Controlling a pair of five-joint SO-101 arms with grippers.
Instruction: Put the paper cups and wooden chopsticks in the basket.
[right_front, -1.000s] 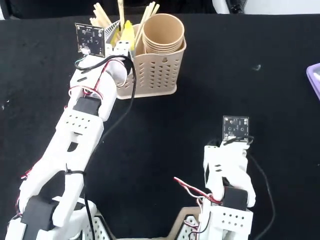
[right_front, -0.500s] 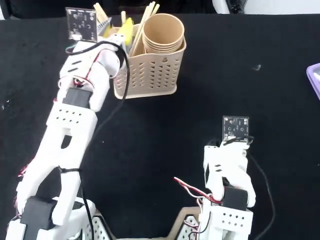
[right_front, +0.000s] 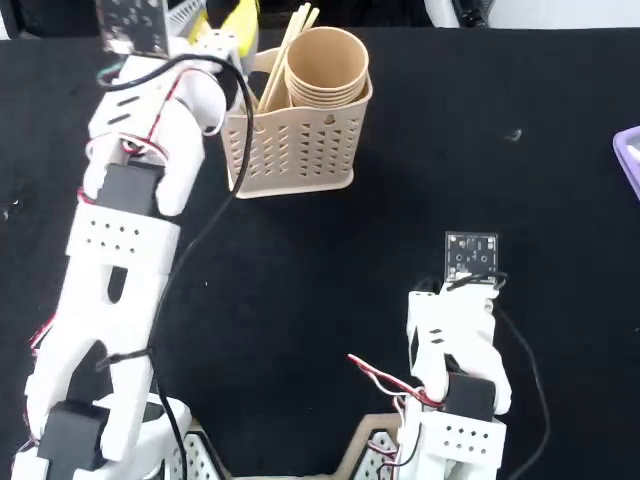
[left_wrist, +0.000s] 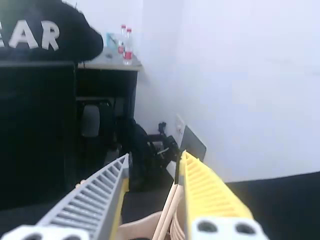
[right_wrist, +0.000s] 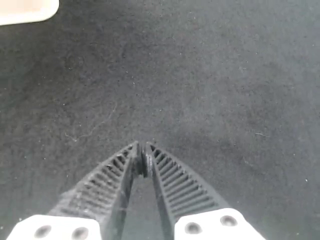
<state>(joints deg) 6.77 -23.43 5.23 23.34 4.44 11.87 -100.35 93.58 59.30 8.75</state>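
A beige perforated basket (right_front: 300, 140) stands at the back of the black table. In its right half sits a stack of paper cups (right_front: 326, 62), and wooden chopsticks (right_front: 287, 45) lean beside them. My left gripper (right_front: 212, 15) is up at the basket's far left corner, open and holding nothing. In the left wrist view its grey and yellow fingers spread around the gripper's middle (left_wrist: 152, 157), with chopsticks (left_wrist: 167, 210) and the basket rim (left_wrist: 135, 231) low between them. My right gripper (right_wrist: 142, 149) is shut and holds nothing, low over bare table in front of the basket.
A purple object (right_front: 630, 155) pokes in at the table's right edge. A pale corner (right_wrist: 25, 10) lies beyond the right gripper. The black tabletop (right_front: 450, 150) stretches open to the right of the basket and between the arms.
My left arm has lifted up and back out of the basket's left side, toward the far left. The right arm stayed put.
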